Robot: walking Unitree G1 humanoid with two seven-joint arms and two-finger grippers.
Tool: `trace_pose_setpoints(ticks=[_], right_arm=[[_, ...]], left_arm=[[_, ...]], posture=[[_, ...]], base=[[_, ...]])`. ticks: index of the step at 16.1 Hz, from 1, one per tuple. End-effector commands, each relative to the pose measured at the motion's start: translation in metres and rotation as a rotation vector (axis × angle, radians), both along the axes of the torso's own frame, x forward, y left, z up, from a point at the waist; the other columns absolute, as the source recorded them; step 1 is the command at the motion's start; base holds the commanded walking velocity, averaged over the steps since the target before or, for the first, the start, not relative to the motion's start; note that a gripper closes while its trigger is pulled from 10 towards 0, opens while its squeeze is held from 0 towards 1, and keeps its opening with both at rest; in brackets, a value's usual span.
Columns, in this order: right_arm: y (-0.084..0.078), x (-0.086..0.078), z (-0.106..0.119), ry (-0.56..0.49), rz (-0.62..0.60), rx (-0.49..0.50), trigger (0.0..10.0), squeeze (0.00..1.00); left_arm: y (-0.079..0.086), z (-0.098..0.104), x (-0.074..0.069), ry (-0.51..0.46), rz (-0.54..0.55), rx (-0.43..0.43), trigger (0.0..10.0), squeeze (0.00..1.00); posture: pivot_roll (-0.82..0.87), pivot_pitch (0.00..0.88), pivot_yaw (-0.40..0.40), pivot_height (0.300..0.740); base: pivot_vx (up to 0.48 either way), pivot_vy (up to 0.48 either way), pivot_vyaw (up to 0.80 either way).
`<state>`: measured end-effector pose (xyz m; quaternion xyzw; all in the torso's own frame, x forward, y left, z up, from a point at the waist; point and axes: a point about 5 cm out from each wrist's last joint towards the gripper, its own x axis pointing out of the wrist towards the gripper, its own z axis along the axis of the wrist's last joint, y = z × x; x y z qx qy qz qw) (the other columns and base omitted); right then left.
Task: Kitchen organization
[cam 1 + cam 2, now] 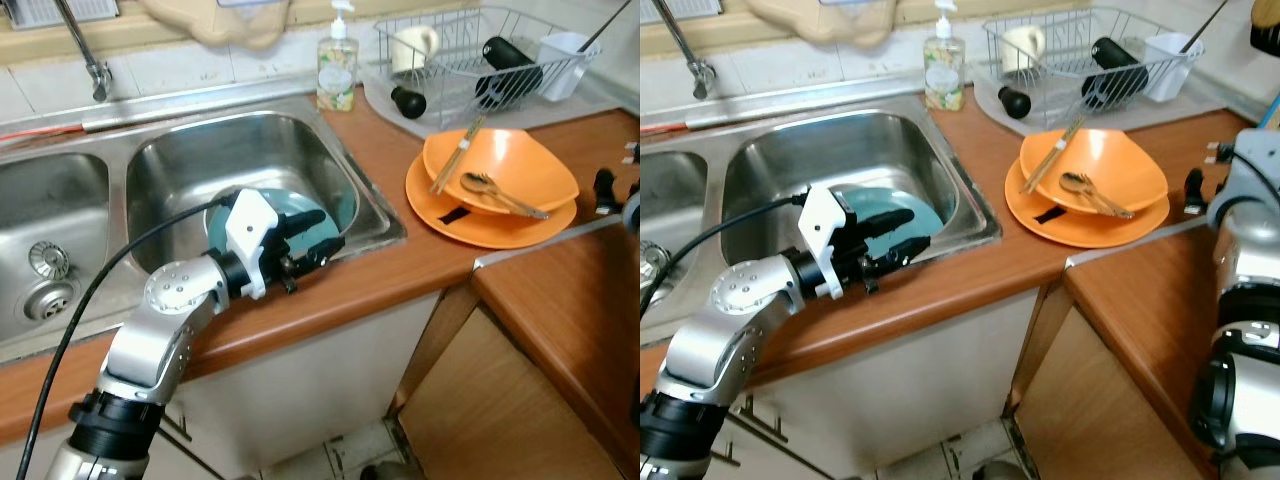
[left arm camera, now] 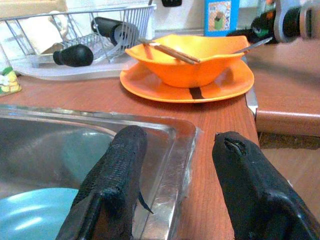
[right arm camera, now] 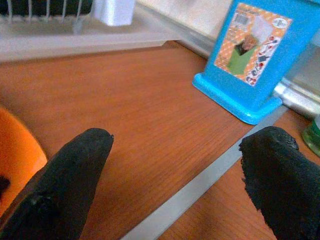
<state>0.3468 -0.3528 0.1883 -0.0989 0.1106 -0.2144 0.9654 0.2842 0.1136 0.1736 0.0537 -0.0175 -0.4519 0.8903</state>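
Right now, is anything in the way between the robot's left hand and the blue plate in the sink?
Nothing visible blocks it. The left gripper hangs open over the sink's front corner, one finger over the basin, the other over the rim and counter. The blue plate lies just below and behind that finger, uncovered.

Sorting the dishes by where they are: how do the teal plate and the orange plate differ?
The teal plate lies down in the sink; the orange plate sits on the wooden counter. The teal plate carries nothing visible; the orange plate holds an orange bowl with chopsticks and a spoon. The left gripper, open, reaches over the teal plate; the orange plate has no gripper over it. Both are round.
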Motion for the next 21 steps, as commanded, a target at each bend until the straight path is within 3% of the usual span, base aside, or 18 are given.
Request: trace_pose_setpoints(ticks=[1,4,10,14,21], right_arm=[[0.0,0.001,0.001,0.0,0.028,-0.026,10.0,0.0],[0.011,0.002,-0.023,0.099,0.133,-0.07,10.0,0.0],[0.039,0.014,-0.029,0.034,0.274,0.062,10.0,0.0],[0.047,0.017,-0.03,0.024,0.303,0.077,10.0,0.0],[0.057,0.021,-0.032,-0.015,0.302,0.184,10.0,0.0]], left_arm=[[0.0,0.001,-0.001,-0.014,0.007,0.005,10.0,0.0],[0.001,0.001,-0.001,-0.014,0.01,0.001,10.0,0.0],[0.004,0.002,-0.002,-0.014,0.019,0.002,10.0,0.0],[0.004,0.002,-0.002,-0.015,0.017,0.006,10.0,0.0],[0.003,0.004,0.0,-0.019,0.011,0.009,10.0,0.0]], posture=[[-0.16,0.0,0.023,0.74],[-0.15,0.0,0.016,0.74],[-0.15,0.0,0.016,0.74],[-0.14,0.0,0.02,0.74],[-0.15,0.0,0.026,0.74]], base=[[0.0,0.0,0.0],[0.0,0.0,0.0],[0.0,0.0,0.0],[0.0,0.0,0.0],[0.0,0.0,0.0]])
